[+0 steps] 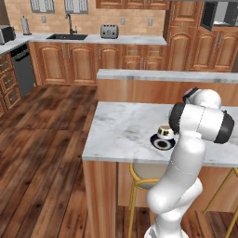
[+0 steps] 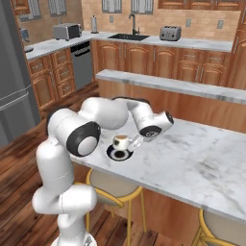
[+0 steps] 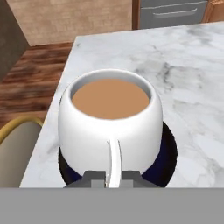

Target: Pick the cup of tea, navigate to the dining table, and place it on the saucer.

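Note:
The white cup of tea (image 3: 109,127), full of brown liquid, sits right over the black saucer (image 3: 169,151) near the front edge of the marble dining table (image 3: 188,78). Whether the cup's base touches the saucer I cannot tell. My gripper (image 3: 111,178) is shut on the cup's thin white handle. From the left base view, the cup (image 1: 165,132) and saucer (image 1: 162,142) show just left of my arm. The right base view has the cup (image 2: 121,141) above the saucer (image 2: 119,154), with the gripper (image 2: 135,142) at the cup's right side.
Padded stools with gold frames (image 1: 144,174) (image 2: 113,190) stand under the table's front edge. A raised ledge (image 1: 167,76) runs along the table's far side. Beyond it a counter carries a sink (image 1: 67,36) and a toaster (image 1: 109,31). Wood floor lies to the left.

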Motion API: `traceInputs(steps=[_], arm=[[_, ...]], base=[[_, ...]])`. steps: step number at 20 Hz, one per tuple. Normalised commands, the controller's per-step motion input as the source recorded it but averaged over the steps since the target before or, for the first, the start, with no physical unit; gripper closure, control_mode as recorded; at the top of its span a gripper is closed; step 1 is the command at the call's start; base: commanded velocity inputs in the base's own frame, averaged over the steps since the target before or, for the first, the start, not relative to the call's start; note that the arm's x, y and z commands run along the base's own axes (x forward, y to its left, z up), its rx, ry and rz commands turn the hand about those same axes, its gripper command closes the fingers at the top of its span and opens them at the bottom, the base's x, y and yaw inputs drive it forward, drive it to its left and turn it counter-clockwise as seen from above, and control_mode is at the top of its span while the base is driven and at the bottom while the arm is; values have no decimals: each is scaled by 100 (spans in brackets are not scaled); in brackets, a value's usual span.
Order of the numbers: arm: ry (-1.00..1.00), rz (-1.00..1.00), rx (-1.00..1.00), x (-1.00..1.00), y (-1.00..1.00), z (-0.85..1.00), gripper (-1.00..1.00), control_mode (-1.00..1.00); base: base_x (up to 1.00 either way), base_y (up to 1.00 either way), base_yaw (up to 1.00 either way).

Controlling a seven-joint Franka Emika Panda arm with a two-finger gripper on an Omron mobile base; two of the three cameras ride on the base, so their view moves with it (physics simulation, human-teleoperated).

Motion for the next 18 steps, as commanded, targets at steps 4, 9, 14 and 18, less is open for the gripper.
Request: traceInputs(steps=[4, 9, 14, 18], arm=[[0, 0, 0, 8, 0, -33, 100, -100], [0, 0, 0, 6, 0, -26, 100, -100], [-1, 0, 0, 0, 12, -4, 100, -100], [0, 0, -1, 0, 25, 0, 100, -100]], base=[[0, 0, 0], [0, 0, 0], [0, 0, 0], [0, 0, 0]])
